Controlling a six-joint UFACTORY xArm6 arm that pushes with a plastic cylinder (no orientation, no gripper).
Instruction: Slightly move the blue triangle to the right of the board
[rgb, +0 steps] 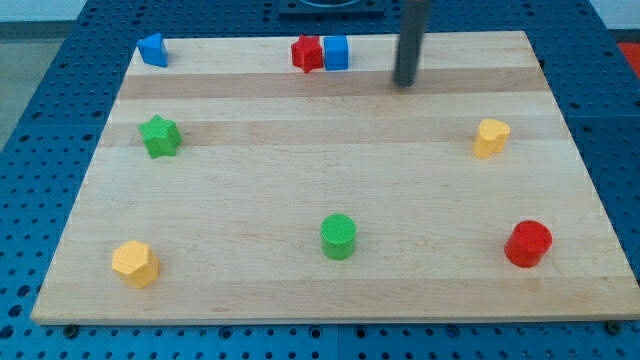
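Note:
The blue triangle (152, 49) sits at the top left corner of the wooden board (330, 290). My tip (404, 84) is near the view's top, right of centre, far to the right of the blue triangle. It stands a little right of a blue cube (336, 52), which touches a red block (307, 54). The tip touches no block.
A green star (159, 136) lies at the left. A yellow block (135, 263) sits at the bottom left. A green cylinder (338, 237) is at bottom centre. A red cylinder (527, 244) is at the bottom right. A yellow block (491, 137) is at the right.

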